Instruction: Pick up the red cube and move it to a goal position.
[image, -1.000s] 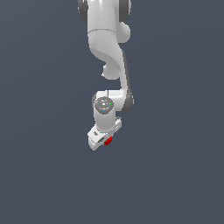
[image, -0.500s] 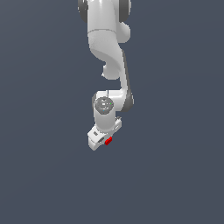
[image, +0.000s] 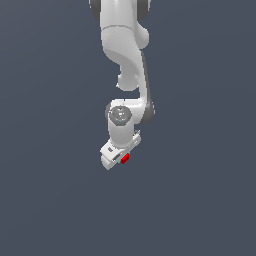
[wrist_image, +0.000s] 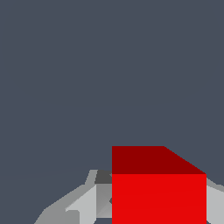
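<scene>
The red cube (image: 125, 158) is seen in the exterior view at the lower end of the arm, at roughly the 4 o'clock side of the white gripper (image: 118, 156) body. In the wrist view the red cube (wrist_image: 158, 192) fills the near field, with grey finger parts visible on both sides of it; the gripper (wrist_image: 153, 205) is therefore judged to be pinching the cube between its fingers. The contact faces themselves are hidden by the cube.

Risks from this state:

- Slippage. Only part of the cube is seen between the fingers, so the depth of the hold cannot be confirmed. A shallow pinch could be lost under a fast or jerky transfer.
- Rotation in the grasp. If the hold is off-centre, the cube could be twisted during motion and released at a wrong attitude.
- Missed goal. No goal marker is shown in either view, so the remaining path cannot be judged from these pictures.

Differences between views:

- The exterior view gives the arm posture and the cube's place relative to the gripper, but the cube appears as a small red patch and the fingers cannot be resolved.
- The wrist view gives the cube's faces and the flanking fingers, but nothing of the arm. The plain grey surface (wrist_image: 87, 65) offers no reference for height.
</scene>
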